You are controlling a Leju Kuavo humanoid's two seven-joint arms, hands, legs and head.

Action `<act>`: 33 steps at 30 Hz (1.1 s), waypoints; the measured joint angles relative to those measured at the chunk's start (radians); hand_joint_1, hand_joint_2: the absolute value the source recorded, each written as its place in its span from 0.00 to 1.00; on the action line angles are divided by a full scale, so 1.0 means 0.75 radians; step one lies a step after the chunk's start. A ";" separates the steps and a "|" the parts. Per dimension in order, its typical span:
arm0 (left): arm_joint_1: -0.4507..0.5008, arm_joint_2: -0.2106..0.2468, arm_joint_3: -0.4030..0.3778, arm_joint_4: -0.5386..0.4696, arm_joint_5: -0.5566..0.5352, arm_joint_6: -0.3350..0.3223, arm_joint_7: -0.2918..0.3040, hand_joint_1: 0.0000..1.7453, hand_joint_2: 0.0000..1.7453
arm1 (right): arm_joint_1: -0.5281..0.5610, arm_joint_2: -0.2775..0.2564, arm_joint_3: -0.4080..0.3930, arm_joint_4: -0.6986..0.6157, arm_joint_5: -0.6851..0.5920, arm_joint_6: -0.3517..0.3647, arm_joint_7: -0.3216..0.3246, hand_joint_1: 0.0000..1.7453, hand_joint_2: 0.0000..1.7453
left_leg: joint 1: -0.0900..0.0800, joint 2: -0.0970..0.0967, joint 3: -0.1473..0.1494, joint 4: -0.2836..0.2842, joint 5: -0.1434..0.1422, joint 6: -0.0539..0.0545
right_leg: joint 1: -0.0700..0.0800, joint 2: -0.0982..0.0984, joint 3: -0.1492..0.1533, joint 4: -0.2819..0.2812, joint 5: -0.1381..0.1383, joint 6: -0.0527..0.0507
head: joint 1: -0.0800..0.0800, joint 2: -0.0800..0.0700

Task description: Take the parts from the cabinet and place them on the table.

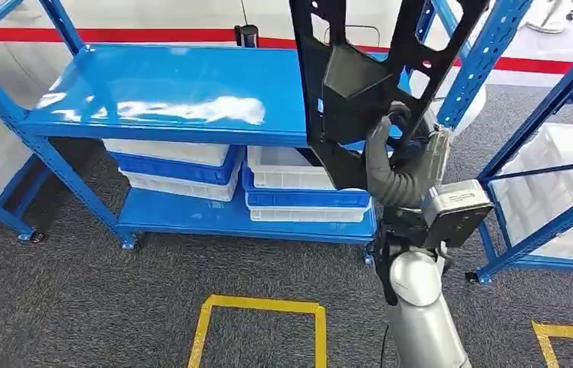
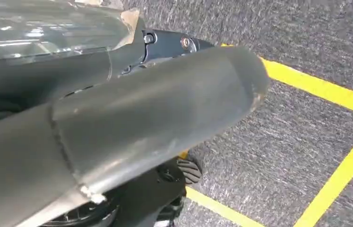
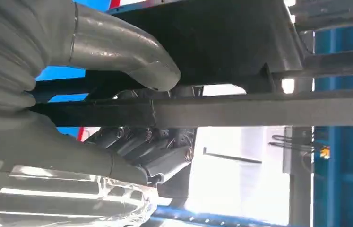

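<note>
A stiff, long black part is gripped near its lower bar by the closed right hand; top-heavy swing is likely.

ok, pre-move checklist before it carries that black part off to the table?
1. Right hand grips the black part: ok, fingers and thumb wrap a bar of it.
2. Part lifted off the top shelf: ok.
3. Part apart from the blue upright: cannot tell, they overlap in the head view.
4. Left hand free: ok.
5. Table in sight for placing: not ok.
</note>
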 joint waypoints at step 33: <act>-0.008 0.013 0.020 0.000 -0.052 0.025 0.029 0.00 0.00 | 0.108 -0.017 -0.039 0.042 0.019 0.017 -0.049 1.00 1.00 | 0.012 0.003 -0.097 0.012 0.074 0.020 | -0.012 0.004 -0.001 0.087 -0.173 -0.017 | -0.006 0.000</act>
